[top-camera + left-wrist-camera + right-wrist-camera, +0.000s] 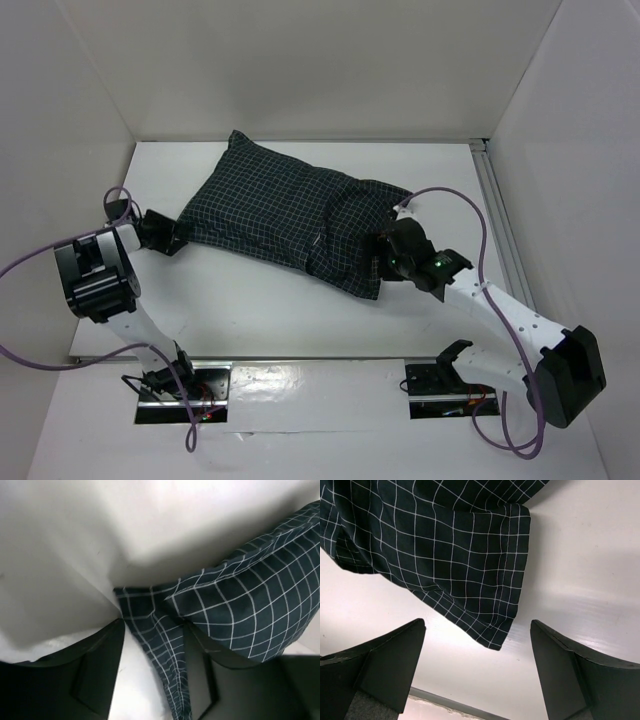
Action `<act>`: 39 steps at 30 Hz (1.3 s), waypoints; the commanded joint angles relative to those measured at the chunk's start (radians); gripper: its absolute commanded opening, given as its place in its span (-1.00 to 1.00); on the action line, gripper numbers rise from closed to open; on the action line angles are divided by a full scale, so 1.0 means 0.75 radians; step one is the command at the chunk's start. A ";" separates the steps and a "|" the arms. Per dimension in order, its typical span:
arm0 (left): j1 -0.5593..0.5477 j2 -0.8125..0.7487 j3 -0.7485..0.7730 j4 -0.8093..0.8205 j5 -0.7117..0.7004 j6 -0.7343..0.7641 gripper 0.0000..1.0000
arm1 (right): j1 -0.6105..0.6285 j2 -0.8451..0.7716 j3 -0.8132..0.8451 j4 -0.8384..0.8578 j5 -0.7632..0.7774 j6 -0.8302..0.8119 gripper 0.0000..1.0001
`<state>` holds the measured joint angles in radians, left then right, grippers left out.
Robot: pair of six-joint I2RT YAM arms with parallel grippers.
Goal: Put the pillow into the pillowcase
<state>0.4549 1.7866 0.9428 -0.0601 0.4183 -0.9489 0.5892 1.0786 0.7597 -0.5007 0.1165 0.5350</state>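
Case (280, 215) lies bulging across the table's (250, 310) far middle, pillow hidden, likely inside; left gripper (168, 237) is closing on its left corner to anchor it, right gripper (385, 262) spread open over its loose end.

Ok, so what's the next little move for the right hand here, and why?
Probably lower the right hand and close on the loose corner of the pillowcase that lies flat between its open fingers. The case bulges full and no cream pillow shows. The left hand is about to pinch the left corner, so tugging that slack end straight seems to be what's left.
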 commanded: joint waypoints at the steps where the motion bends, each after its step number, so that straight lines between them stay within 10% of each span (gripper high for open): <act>1: 0.003 0.082 -0.011 0.121 0.011 -0.015 0.23 | -0.004 -0.027 -0.021 -0.032 0.012 0.035 0.85; 7: 0.003 0.099 -0.011 0.121 -0.003 -0.027 -0.23 | -0.004 -0.041 -0.152 -0.001 -0.065 0.082 0.91; 11: 0.003 0.099 0.054 0.041 -0.003 -0.013 -1.00 | -0.004 -0.023 -0.213 0.076 -0.149 0.068 0.98; 18: 0.003 -0.020 0.054 -0.006 -0.032 0.013 -1.00 | -0.004 0.155 -0.226 0.342 -0.170 -0.026 0.98; 21: 0.003 -0.036 0.066 -0.045 -0.032 0.028 -1.00 | -0.004 0.212 -0.252 0.530 -0.259 0.004 0.75; 26: 0.003 -0.105 0.080 -0.106 -0.004 0.056 -1.00 | -0.017 0.266 -0.187 0.539 -0.246 0.082 -1.00; 39: 0.201 -0.564 0.332 -0.372 0.180 0.069 -1.00 | -0.245 -0.129 0.390 -0.089 0.256 -0.110 -1.00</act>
<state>0.5255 1.4300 1.1378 -0.3222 0.5411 -0.9112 0.4656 1.0359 1.0183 -0.4068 0.1593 0.5194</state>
